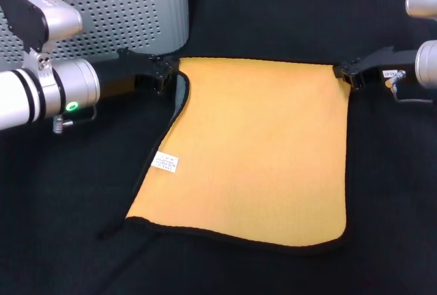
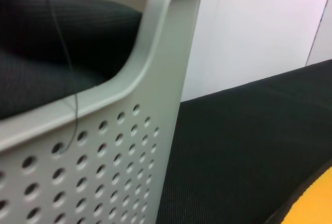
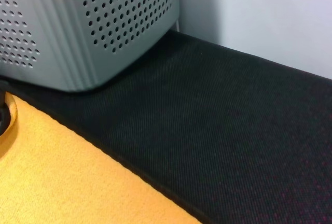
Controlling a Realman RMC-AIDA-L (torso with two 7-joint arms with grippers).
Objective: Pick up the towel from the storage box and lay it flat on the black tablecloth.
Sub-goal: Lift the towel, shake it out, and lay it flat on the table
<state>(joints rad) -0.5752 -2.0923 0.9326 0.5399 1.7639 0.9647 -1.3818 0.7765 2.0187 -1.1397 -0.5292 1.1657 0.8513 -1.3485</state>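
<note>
The towel [image 1: 259, 151] is spread yellow-orange side up over the black tablecloth [image 1: 61, 233]. Its near hem lies on the cloth and its far edge runs taut between my two grippers. My left gripper [image 1: 166, 73] is shut on the far left corner, where the edge curls and shows the grey side. My right gripper [image 1: 348, 75] is shut on the far right corner. A white tag [image 1: 165, 162] sits on the left hem. The towel also shows in the left wrist view [image 2: 316, 208] and the right wrist view [image 3: 62, 177].
The light grey perforated storage box [image 1: 130, 15] stands at the back left, close behind my left gripper; it also shows in the left wrist view [image 2: 129, 146] and the right wrist view [image 3: 78, 22]. A pale wall runs behind the table.
</note>
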